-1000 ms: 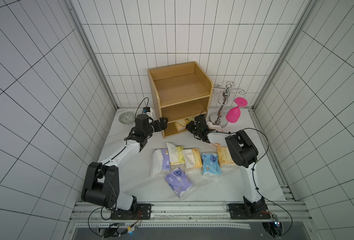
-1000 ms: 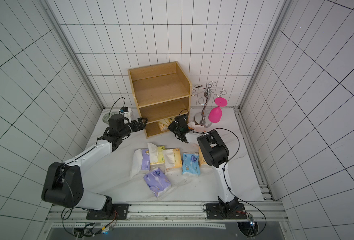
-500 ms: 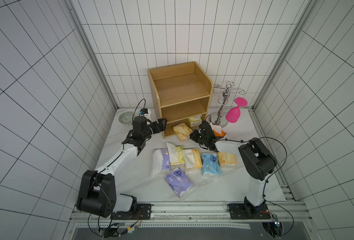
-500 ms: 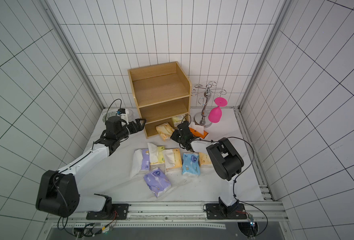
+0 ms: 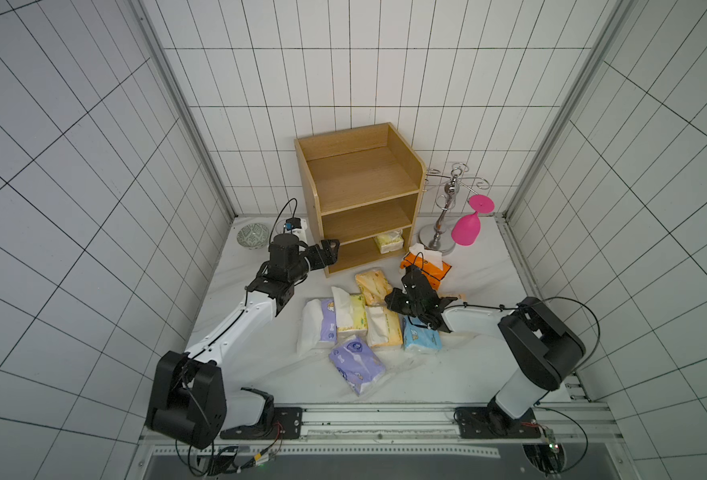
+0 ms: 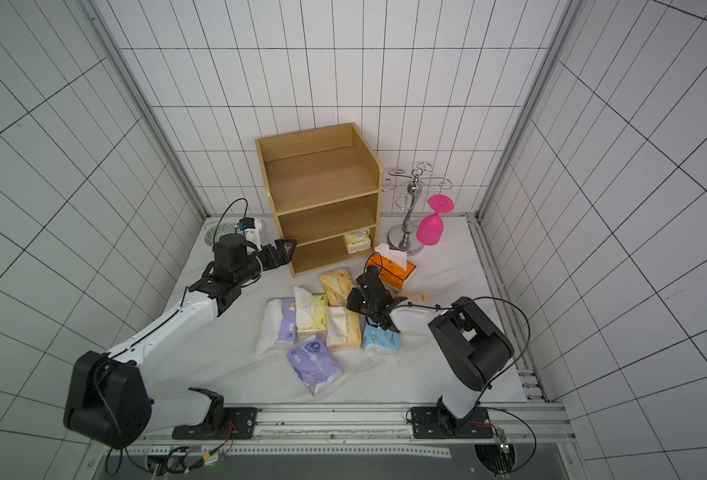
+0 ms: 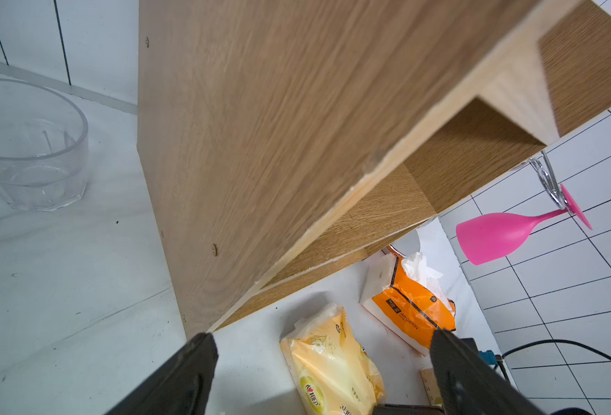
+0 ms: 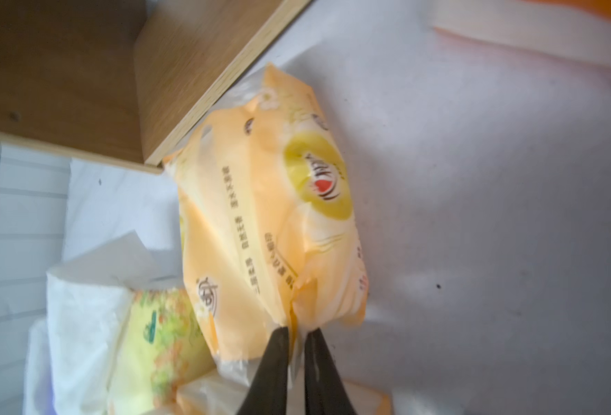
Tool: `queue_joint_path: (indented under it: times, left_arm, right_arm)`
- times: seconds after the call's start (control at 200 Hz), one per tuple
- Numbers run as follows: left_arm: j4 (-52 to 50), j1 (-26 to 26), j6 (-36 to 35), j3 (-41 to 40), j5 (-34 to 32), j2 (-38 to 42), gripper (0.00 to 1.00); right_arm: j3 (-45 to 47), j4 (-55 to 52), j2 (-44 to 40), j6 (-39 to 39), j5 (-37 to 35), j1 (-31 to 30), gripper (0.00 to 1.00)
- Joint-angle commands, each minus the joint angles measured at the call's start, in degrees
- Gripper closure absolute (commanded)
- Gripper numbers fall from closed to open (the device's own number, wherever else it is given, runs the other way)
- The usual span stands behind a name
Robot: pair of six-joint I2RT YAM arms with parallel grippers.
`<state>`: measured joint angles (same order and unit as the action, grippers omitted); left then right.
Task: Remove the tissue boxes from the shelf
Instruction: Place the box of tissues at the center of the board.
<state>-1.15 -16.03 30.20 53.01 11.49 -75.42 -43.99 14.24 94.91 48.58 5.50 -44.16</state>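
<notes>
On the right gripper, the two black fingers are standing close together with the crimped end seam of the pale orange plastic-wrapped tissue pack lying between them. Whether they are pinching the film or standing just free of it, I cannot tell. The seam is probably being used because it is the one thin, flat handle on a soft, bulging pack. That pack is lying flat on the white table surface, just beside the front edge of the light-brown wooden three-tier shelf and outside it, so I am counting it as removed. The left gripper is hovering with its jaws spread wide and nothing between them, at the lowest-tier corner nearer its own arm. I am reading that spread as readiness for a pack's full width. One pale yellow tissue pack is sitting in the lowest tier, at the end nearer the silver metal stand; the upper tiers are showing bare. A bright orange tissue pack and a group of purple, yellow, pale orange and blue tissue packs are lying bunched in front, keeping the shelf mouth reachable. The pink plastic goblet is hanging from the stand close by, so I am flagging a knock risk.
</notes>
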Motion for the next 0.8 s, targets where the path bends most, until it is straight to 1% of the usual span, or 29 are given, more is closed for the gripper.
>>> queue_joint_path:
  times: [0.0,0.04,0.085,0.15,0.225,0.385,0.56,0.69,0.795]
  left_arm:
    - [-0.33,-0.01,0.08,2.27,-1.51,-0.09,0.03]
    - [-0.39,-0.04,0.04,2.37,-1.78,-0.22,0.03]
    - [-0.4,-0.14,-0.04,2.38,-2.13,-0.33,0.03]
    - [-0.35,-0.15,-0.31,2.27,-2.58,-0.66,0.03]
    - [-0.16,-0.14,-0.62,2.44,-2.95,-1.24,0.03]
    - [0.69,-0.14,-1.18,2.97,-3.02,-2.67,0.03]
    - [2.26,0.12,-1.45,2.71,-2.99,-4.03,0.03]
    - [2.96,0.29,-2.2,2.88,-2.37,-5.43,0.03]
    - [3.3,0.85,-3.11,3.38,-1.7,-6.64,0.03]
  right_arm:
    - [1.92,-2.69,-4.42,-2.14,-2.92,-0.71,0.55]
    - [2.27,-3.94,-6.59,-2.43,-4.36,-0.41,0.49]
    - [2.39,-5.42,-8.94,-2.97,-5.59,0.29,0.45]
    - [1.47,-7.38,-11.35,-4.03,-6.21,1.99,0.43]
    - [-0.54,-8.38,-11.74,-5.26,-4.36,4.8,0.43]
    - [-7.71,-9.61,-5.55,-6.48,1.65,10.07,0.43]
    - [-13.16,-5.37,3.61,-4.36,6.18,13.83,0.43]
    - [-14.45,-1.7,8.05,-2.51,6.04,16.43,0.43]
    - [-13.23,0.39,9.66,-0.99,5.78,19.04,0.44]
